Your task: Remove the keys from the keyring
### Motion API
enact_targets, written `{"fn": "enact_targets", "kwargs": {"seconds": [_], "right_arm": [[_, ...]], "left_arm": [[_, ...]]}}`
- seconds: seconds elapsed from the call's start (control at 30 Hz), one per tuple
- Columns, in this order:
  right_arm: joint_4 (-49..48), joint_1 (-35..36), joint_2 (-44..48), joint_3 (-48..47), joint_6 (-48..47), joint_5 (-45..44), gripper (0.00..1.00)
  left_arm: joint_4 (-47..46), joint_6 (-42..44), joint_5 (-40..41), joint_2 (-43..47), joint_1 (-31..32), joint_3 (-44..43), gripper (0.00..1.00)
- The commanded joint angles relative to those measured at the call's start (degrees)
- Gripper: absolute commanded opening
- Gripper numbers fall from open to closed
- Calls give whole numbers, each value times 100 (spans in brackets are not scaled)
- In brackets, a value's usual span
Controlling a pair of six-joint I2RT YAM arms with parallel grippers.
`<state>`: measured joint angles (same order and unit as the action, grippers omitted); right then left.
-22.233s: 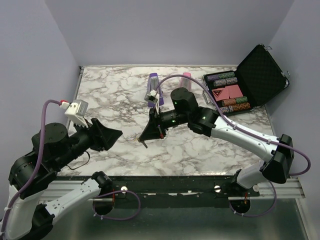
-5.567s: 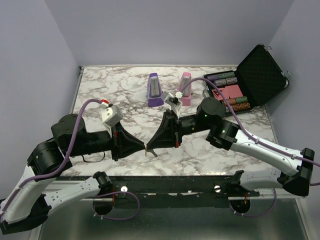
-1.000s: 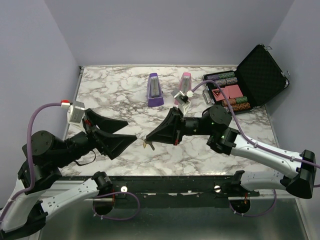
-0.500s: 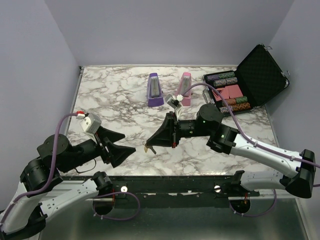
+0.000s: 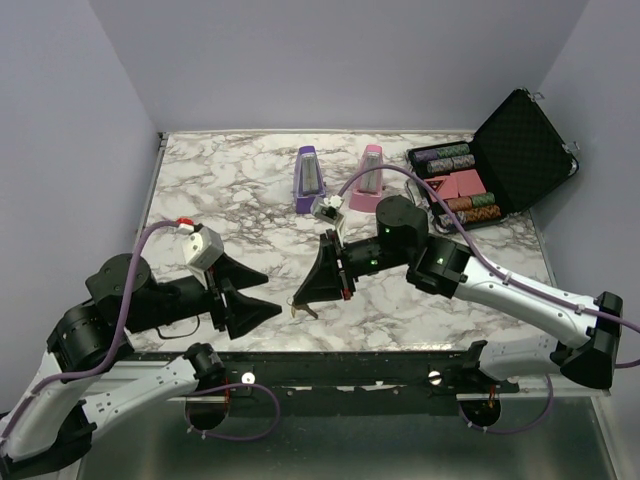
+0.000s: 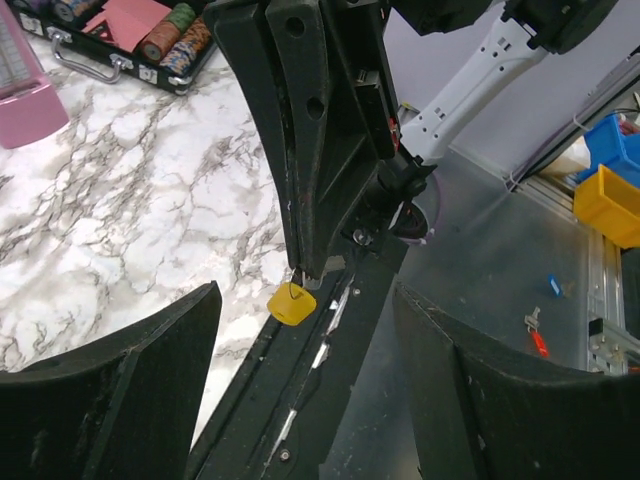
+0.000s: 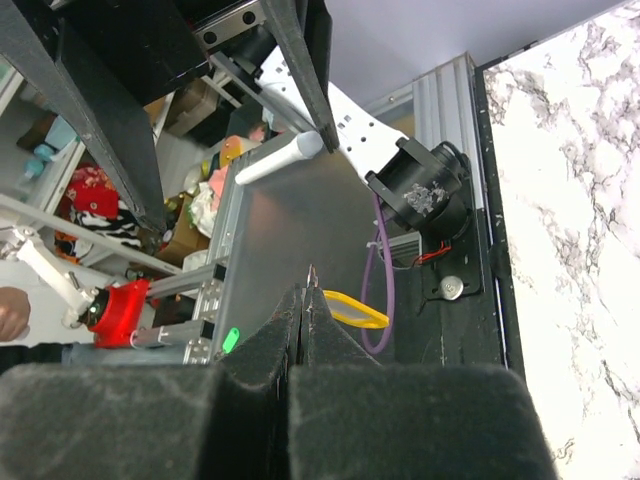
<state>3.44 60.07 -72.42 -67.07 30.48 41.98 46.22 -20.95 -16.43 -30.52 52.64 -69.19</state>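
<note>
Half a second back my left gripper (image 5: 272,293) sat a little further out; it has now eased in toward the middle of the white marble-patterned table (image 5: 220,190), its two black fingers spread wide and aimed at the tip of the right gripper (image 5: 297,299), near it but not touching. The right arm has also moved slightly higher and closer to the near edge, and its jaws are pressed together on the small bunch of thin metal keys with a bright yellow tab (image 6: 291,303), which hangs from the fingertips above the near edge of the table. In the left wrist view that yellow tab sits almost centred between my open fingers, so I read this as lining up for another grab at a key, with nothing taken off yet as far as I can judge. What I cannot make out is the keyring itself: from above the bunch is only a tiny speck, and the right wrist view shows just a metal sliver poking out between the closed fingers beside a yellow loop. How many keys there are, and which piece the right jaws actually grip, is hidden by the fingers, and my own left fingers run off the bottom of the wrist view
</note>
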Motion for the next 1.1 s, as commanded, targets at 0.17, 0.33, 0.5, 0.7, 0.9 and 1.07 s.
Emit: {"fn": "enact_targets", "kwargs": {"seconds": [0.17,0.33,0.5,0.7,0.9,1.07], "right_arm": [[385,48,70,-245,-191,443,1],[543,48,123,-359,-279,434,1],[605,39,176,-386,-315,408,1],[596,39,211,-395,-323,390,1],[605,39,237,-421,-315,417,1],[579,48,290,-404,-297,425,1]], "left_arm": [[-174,258,-633,-516,36,-209,65],[-157,311,-836,-683,36,-279,55],[-69,390,-1038,-762,36,-350,50],[10,399,-1144,-780,36,-358,43],[54,434,-1100,-832,36,-315,42],[28,460,-1029,-841,36,-288,41]]}}
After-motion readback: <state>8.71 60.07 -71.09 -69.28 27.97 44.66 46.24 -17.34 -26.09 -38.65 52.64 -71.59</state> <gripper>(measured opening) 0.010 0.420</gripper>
